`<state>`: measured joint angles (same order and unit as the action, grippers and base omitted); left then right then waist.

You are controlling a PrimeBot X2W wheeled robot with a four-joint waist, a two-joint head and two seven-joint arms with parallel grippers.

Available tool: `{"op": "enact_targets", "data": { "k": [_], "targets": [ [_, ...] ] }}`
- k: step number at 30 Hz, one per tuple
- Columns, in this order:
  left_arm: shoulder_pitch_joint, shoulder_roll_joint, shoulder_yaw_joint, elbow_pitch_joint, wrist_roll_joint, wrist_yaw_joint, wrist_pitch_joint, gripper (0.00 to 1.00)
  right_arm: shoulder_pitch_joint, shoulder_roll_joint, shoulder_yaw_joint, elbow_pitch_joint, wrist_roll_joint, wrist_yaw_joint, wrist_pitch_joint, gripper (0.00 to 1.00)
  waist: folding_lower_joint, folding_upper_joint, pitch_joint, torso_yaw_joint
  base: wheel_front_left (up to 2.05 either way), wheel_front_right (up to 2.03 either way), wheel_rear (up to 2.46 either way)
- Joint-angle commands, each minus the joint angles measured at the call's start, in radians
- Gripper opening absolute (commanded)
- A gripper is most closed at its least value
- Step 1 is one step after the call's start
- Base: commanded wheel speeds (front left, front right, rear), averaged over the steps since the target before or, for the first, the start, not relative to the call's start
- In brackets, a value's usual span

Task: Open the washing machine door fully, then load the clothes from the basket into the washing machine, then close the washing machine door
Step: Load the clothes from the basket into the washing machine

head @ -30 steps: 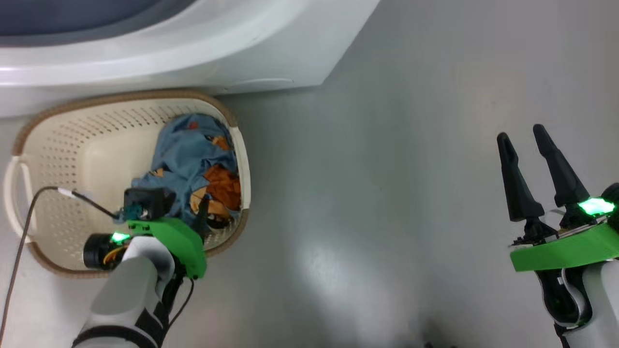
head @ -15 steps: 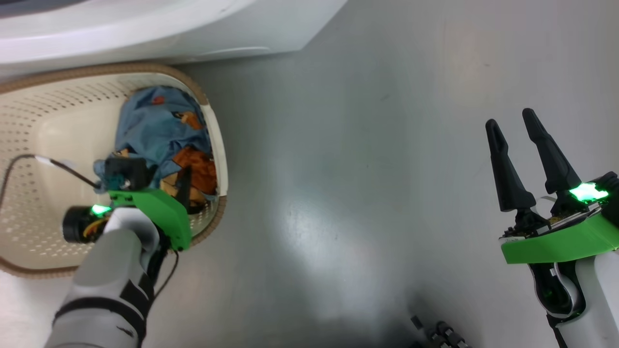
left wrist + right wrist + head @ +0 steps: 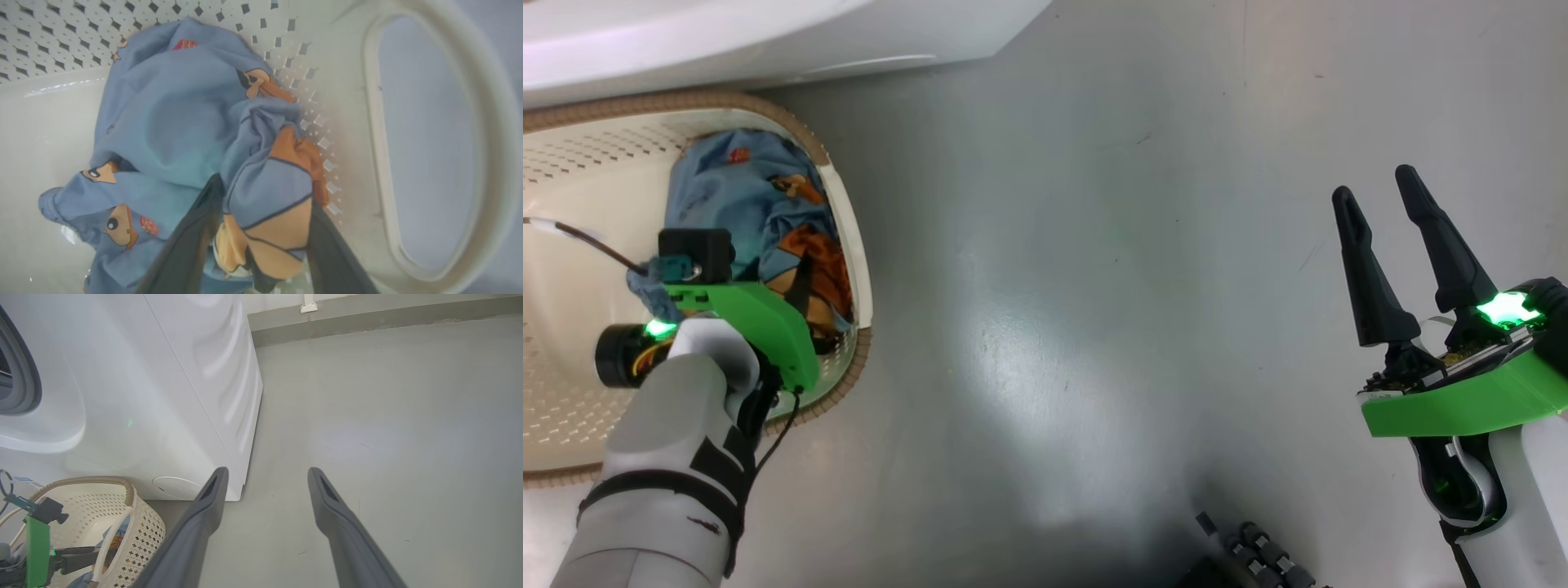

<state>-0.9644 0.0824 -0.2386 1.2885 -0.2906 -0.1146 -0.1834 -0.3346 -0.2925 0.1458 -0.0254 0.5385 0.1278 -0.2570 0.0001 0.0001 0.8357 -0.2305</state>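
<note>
The cream basket (image 3: 851, 245) stands on the floor against the front of the white washing machine (image 3: 768, 33), whose door is out of view. The blue printed clothes (image 3: 735, 188) lie bunched at the basket's right end. My left gripper (image 3: 796, 282) reaches down into them. In the left wrist view its fingers (image 3: 192, 237) stand apart on either side of a blue and orange fold of the clothes (image 3: 163, 122), which touches both, beside the basket's handle (image 3: 408, 143). My right gripper (image 3: 1374, 186) hovers open and empty over bare floor at the right.
Grey floor (image 3: 1094, 286) spreads between the basket and my right arm. The right wrist view takes in the machine's side panel (image 3: 204, 375), its grey opening ring (image 3: 24, 375), the basket (image 3: 139, 526) and a skirting along the far wall (image 3: 367, 318). A dark base part (image 3: 1250, 555) sits at bottom.
The camera has swung, sliding the basket and the machine left and up. My left fingers have drawn a little closer together around the fabric. The right gripper holds its pose.
</note>
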Motion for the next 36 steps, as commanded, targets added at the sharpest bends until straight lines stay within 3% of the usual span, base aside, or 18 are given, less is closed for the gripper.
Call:
{"op": "enact_targets", "data": {
  "k": [1,9,16,25,36],
  "targets": [
    [0.017,0.032,0.022,-0.003,-0.015,-0.005,-0.002,0.0,0.024,-0.016,0.013,-0.019,0.001,0.003,-0.005,1.0,-0.0001,-0.0001,-0.007,0.003,0.0,0.0,0.0],
    [0.054,0.021,0.028,0.001,-0.049,-0.009,-0.044,0.0,0.031,-0.019,0.011,-0.009,-0.006,0.003,-0.005,1.0,-0.0001,-0.0001,-0.088,0.031,0.0,0.0,0.0],
    [0.096,0.037,0.064,-0.019,-0.077,0.018,-0.077,0.0,0.054,-0.026,0.01,0.008,-0.01,0.003,-0.005,1.0,-0.0001,-0.0001,-0.19,0.061,0.0,0.0,0.0],
    [0.244,0.078,0.158,-0.287,-0.047,0.06,-0.078,0.0,0.113,-0.027,0.014,0.041,-0.019,0.003,-0.005,1.0,-0.0001,-0.0001,-0.349,0.097,0.0,0.0,0.0],
    [0.408,0.069,0.3,-0.561,0.046,0.044,-0.078,0.0,0.187,-0.03,0.006,0.068,-0.025,0.003,-0.005,1.0,-0.0001,-0.0001,-0.497,0.13,0.0,0.0,0.0]
  ]
}}
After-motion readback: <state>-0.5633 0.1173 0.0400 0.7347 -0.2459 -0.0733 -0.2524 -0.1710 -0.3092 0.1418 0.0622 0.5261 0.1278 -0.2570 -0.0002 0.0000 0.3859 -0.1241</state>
